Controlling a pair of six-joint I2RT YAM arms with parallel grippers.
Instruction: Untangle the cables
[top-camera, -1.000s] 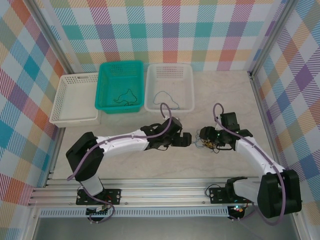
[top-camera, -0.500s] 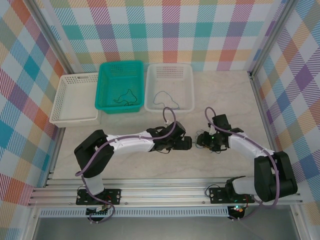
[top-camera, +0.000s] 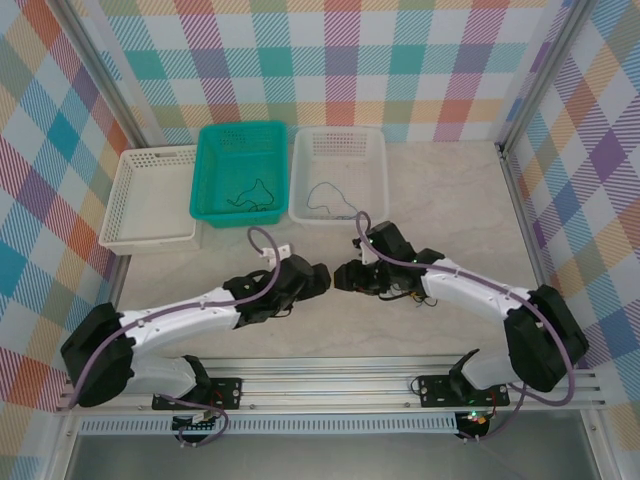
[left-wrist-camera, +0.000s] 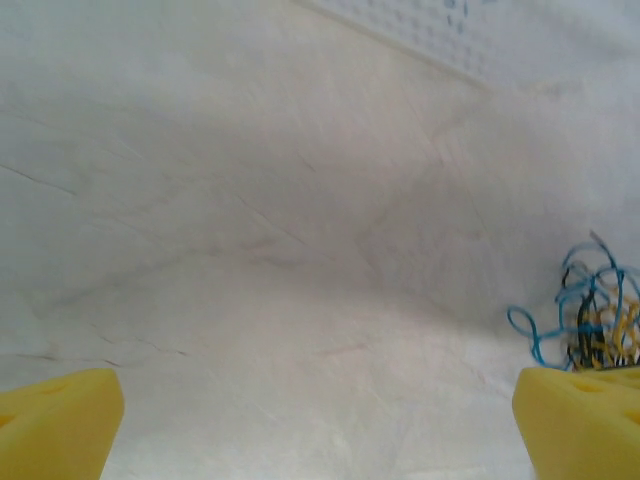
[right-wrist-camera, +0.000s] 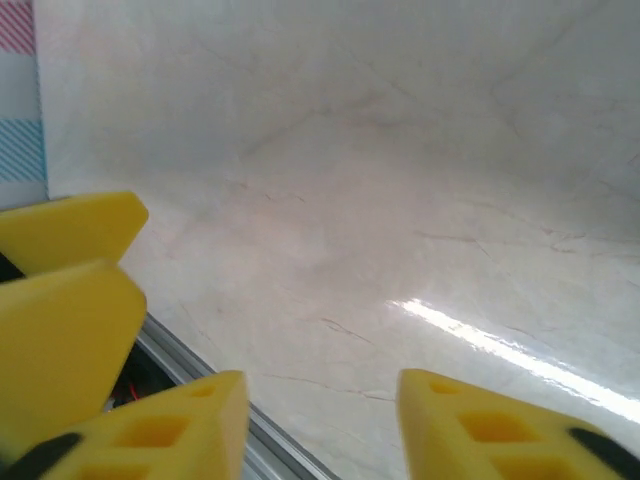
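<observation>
My left gripper (left-wrist-camera: 315, 400) gapes wide, my right gripper (right-wrist-camera: 322, 395) is part-open — both empty. The cables (left-wrist-camera: 588, 312) lie clumped on the table (left-wrist-camera: 300, 200) beside my left's right-hand pad — I'd shift over, pinch one outer blue loop, pull slowly

Checked cloth walls (top-camera: 330, 60) in pink, teal, orange and purple are closing the scene in at 12 o'clock, with more of the same at 9 o'clock (top-camera: 40, 150) and 3 o'clock (top-camera: 600, 180). Silver metal posts (top-camera: 100, 85) are slanting up at the corners. The pale, marble-look table (top-camera: 450, 190) is lying flat and evenly lit, and a bright streak of light (right-wrist-camera: 500, 340) is gleaming on it in the right wrist view. A ribbed metal rail (top-camera: 330, 385) is running along 6 o'clock, with grey floor (top-camera: 330, 455) showing below it.
</observation>
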